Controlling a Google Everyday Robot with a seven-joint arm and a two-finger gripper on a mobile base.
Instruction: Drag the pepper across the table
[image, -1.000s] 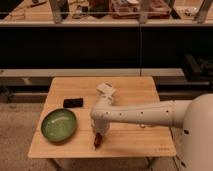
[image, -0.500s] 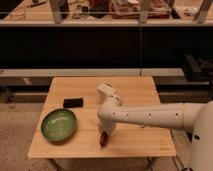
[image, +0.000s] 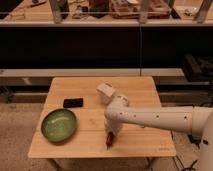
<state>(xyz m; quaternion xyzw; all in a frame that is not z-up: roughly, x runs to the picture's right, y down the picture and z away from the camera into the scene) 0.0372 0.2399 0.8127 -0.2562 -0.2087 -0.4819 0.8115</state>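
Note:
A small red pepper (image: 109, 139) lies on the wooden table (image: 145, 90) near its front edge, right of the middle. My gripper (image: 110, 133) points down from the white arm (image: 155, 119) and is right on top of the pepper, touching or holding its upper end. The arm reaches in from the right side of the view.
A green bowl (image: 59, 124) sits at the front left of the table. A small black object (image: 73, 102) lies behind the bowl. A white cup-like object (image: 105, 92) lies on its side near the table's middle. Dark shelving stands behind the table.
The gripper and the pepper have moved together to the right along the table's front edge. The bowl, black object and white object have not moved.

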